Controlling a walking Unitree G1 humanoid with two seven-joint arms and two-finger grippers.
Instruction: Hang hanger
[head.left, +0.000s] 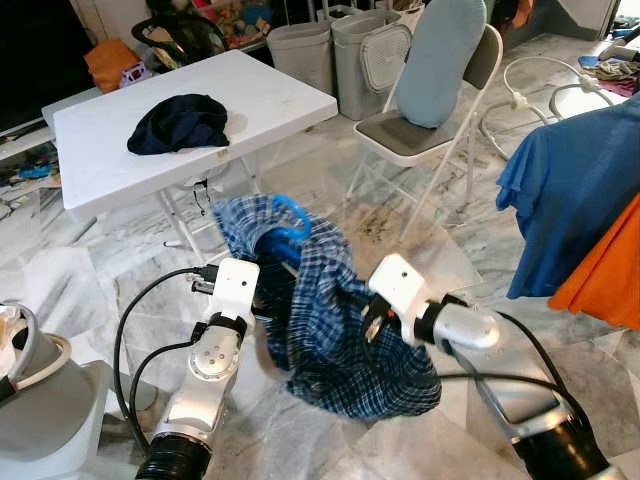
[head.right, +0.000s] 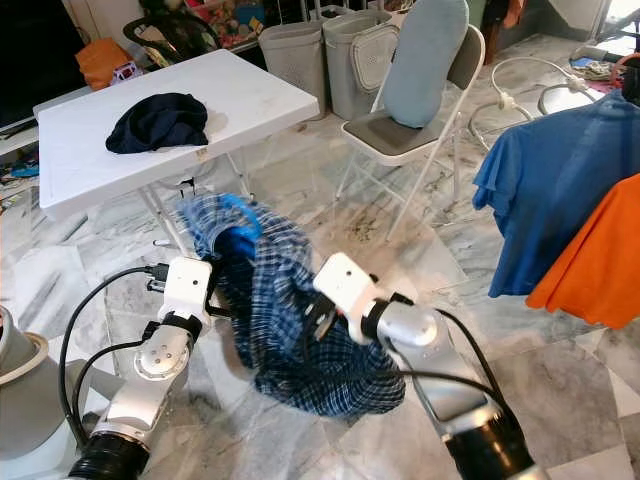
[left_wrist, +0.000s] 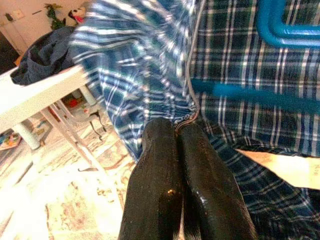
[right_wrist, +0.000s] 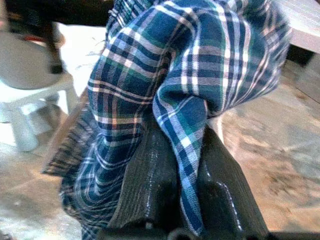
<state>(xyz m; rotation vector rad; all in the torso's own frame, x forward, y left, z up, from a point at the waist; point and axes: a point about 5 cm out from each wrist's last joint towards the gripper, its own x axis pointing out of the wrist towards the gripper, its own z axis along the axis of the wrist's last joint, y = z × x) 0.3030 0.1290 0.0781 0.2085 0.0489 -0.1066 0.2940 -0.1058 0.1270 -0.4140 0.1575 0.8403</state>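
Observation:
A blue plaid shirt (head.left: 330, 330) hangs bunched between my two arms, above the marble floor. A blue plastic hanger (head.left: 290, 222) sits inside it, its hook poking out at the top. In the left wrist view the hanger's bar (left_wrist: 260, 95) crosses under the cloth. My left gripper (left_wrist: 180, 135) is shut on the shirt's edge, its fingers (left_wrist: 155, 175) pressed together. My right gripper (right_wrist: 182, 150) is shut on a fold of the plaid cloth (right_wrist: 190, 110) from the other side.
A white folding table (head.left: 250, 100) with a dark garment (head.left: 180, 122) stands ahead on the left. A folding chair (head.left: 420, 130) with a light blue cushion is ahead. A blue shirt (head.left: 570, 190) and an orange one (head.left: 610, 270) hang at right. Laundry bins (head.left: 350, 50) stand behind.

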